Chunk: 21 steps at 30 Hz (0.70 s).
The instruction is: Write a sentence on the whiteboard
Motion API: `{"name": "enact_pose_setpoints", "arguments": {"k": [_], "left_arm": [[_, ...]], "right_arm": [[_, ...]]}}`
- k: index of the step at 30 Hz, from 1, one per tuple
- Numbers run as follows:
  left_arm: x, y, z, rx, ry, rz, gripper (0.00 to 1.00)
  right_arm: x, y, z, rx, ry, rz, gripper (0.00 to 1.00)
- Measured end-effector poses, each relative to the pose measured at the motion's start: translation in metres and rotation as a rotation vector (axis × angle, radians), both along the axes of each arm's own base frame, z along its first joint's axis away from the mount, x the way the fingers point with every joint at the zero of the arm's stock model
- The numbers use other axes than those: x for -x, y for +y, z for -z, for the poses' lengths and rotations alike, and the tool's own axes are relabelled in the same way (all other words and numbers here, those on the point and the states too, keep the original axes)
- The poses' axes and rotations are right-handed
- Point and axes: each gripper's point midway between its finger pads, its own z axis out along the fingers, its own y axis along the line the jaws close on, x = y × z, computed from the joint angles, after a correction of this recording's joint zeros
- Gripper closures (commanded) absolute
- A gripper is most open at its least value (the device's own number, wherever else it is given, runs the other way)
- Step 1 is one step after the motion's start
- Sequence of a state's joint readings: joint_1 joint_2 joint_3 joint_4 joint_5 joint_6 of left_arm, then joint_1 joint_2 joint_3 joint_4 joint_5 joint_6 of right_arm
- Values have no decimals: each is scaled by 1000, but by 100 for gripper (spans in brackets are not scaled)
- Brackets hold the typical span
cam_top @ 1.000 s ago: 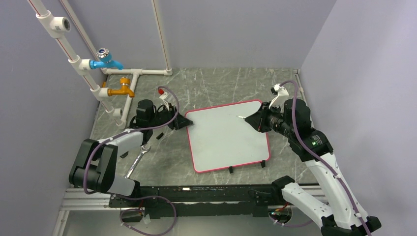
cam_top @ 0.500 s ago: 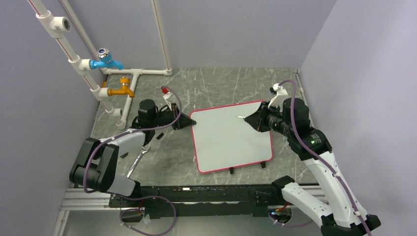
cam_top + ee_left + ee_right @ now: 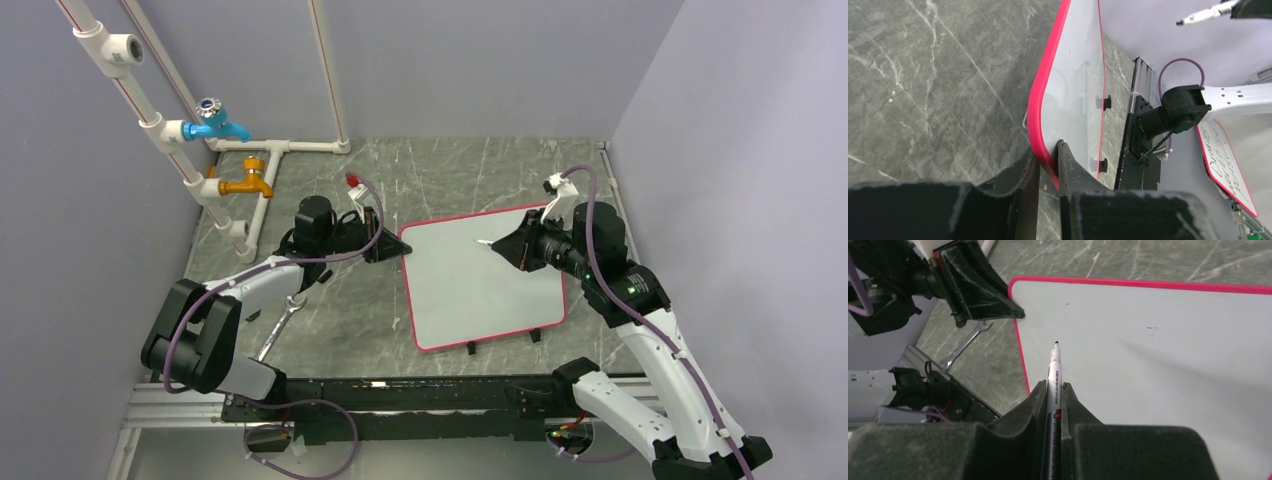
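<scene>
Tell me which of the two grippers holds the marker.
The right gripper, shut on the marker; the left gripper instead pinches a red-rimmed corner of the whiteboard.

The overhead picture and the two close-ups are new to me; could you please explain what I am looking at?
Two robot arms are bolted at a table's near edge. The overhead picture looks down from above and behind them; each close-up comes from a camera on one wrist. On the grey table lie a whiteboard and a wrench; pipes with taps stand at the back left. The left gripper pinches the whiteboard's red rim at a corner. The right gripper holds a marker, tip pointing toward the board.
</scene>
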<state>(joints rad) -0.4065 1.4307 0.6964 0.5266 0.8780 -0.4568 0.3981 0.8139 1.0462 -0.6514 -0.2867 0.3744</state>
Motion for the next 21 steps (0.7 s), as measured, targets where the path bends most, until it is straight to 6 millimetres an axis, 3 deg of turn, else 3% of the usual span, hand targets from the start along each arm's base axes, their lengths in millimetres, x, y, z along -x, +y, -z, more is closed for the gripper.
{"name": "enact_pose_setpoints", "arguments": {"k": [8, 15, 21], "left_arm": [[-2, -1, 6, -36, 24, -41, 100], [4, -3, 0, -59, 10, -68, 100], [4, -2, 0, -77, 15, -102, 100]], "right_arm": [[6, 23, 29, -27, 10, -120, 100], [11, 59, 28, -12, -63, -212, 100], [11, 80, 41, 46, -111, -194, 100]]}}
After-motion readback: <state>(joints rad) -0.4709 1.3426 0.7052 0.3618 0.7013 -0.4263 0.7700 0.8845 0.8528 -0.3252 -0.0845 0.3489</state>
